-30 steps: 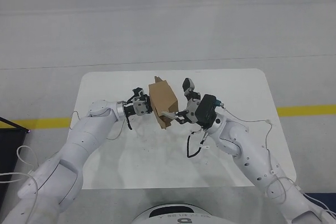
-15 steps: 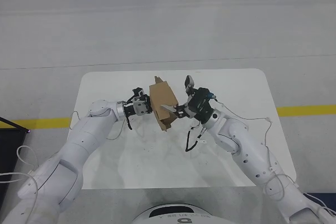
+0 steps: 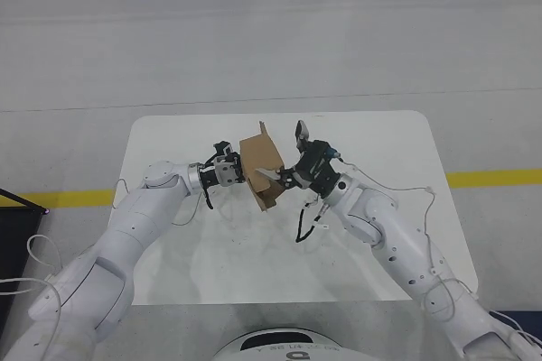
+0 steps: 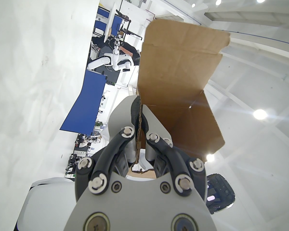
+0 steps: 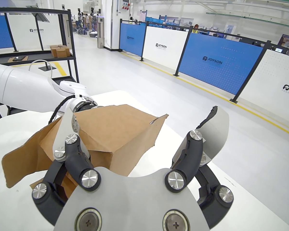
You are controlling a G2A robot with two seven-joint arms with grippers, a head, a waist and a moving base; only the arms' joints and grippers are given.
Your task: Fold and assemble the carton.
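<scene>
On my left, the left claw (image 3: 232, 171) is clamped on the carton (image 3: 263, 168). In the left wrist view I see its fingers (image 4: 151, 123) pinching the raw edge of one cardboard wall, with the left claw (image 4: 139, 111) closed tight on it. The carton (image 4: 178, 73) is brown, partly formed and open towards that camera, with one flap standing past the box mouth. It sits between the two claws, over the middle of the white desk (image 3: 370, 244) and nearer its far edge; I cannot tell whether it touches the surface. On my right, the right claw (image 3: 286, 153) is spread wide. In the right wrist view, one finger (image 5: 65, 127) lies against the carton (image 5: 110, 131), beside a loose flap splayed outward. The other finger stands well clear of the cardboard, so the right claw (image 5: 143, 118) grips nothing.
</scene>
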